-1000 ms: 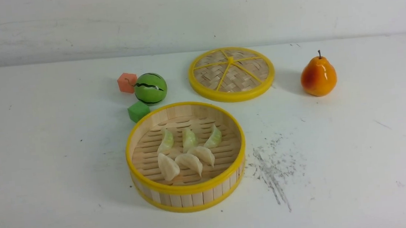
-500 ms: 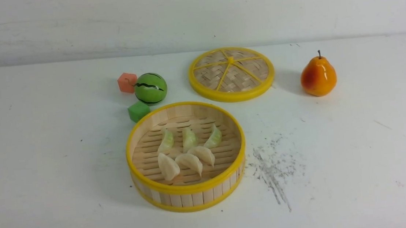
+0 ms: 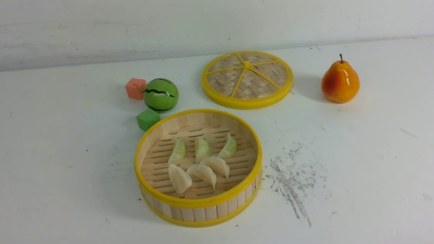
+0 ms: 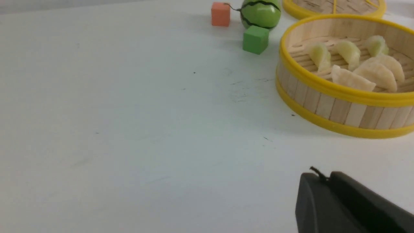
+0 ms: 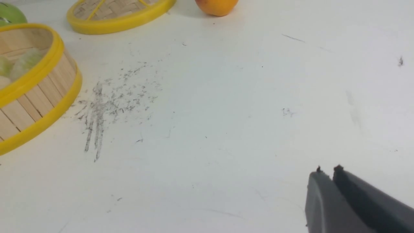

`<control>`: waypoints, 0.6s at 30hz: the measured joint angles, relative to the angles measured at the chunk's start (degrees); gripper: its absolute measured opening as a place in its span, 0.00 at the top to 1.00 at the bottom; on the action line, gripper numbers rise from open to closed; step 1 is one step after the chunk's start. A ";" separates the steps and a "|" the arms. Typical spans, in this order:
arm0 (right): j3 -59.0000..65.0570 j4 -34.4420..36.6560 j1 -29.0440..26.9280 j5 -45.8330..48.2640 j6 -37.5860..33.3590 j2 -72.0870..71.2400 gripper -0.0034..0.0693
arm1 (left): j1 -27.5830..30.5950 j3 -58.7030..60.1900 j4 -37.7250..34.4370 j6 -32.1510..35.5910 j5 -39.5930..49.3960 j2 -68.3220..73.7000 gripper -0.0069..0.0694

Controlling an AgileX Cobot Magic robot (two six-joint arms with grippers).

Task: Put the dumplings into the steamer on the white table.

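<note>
The steamer (image 3: 202,201) stands on the white table (image 3: 48,172) a little left of centre. On its slatted floor lie the dumplings: three pale green ones (image 3: 202,149) in a far row and three cream-white ones (image 3: 202,174) in a near row. Neither arm shows in the front view. In the left wrist view my left gripper (image 4: 323,176) hovers over bare table, short of the steamer (image 4: 326,106), with its jaws together and nothing in them. In the right wrist view my right gripper (image 5: 328,170) is shut and empty too, well away from the steamer (image 5: 38,94).
A flat woven yellow-rimmed lid (image 3: 247,79) lies behind the steamer. A toy watermelon (image 3: 161,94), an orange-red cube (image 3: 136,88) and a green cube (image 3: 148,119) sit at the back left. A pear (image 3: 340,81) stands at the back right. Dark scuff marks (image 3: 291,182) lie right of the steamer.
</note>
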 joint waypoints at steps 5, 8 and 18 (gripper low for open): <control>0.00 0.00 0.00 0.00 0.00 0.00 0.89 | 5.13 0.13 -2.89 4.10 0.00 -0.52 0.84; 0.00 0.00 0.00 0.00 0.00 0.00 0.88 | 6.27 1.19 -4.97 7.47 -0.16 -0.52 0.84; 0.00 0.00 0.00 0.00 0.00 0.00 0.86 | 6.67 11.14 -13.58 14.00 -0.73 -0.52 0.83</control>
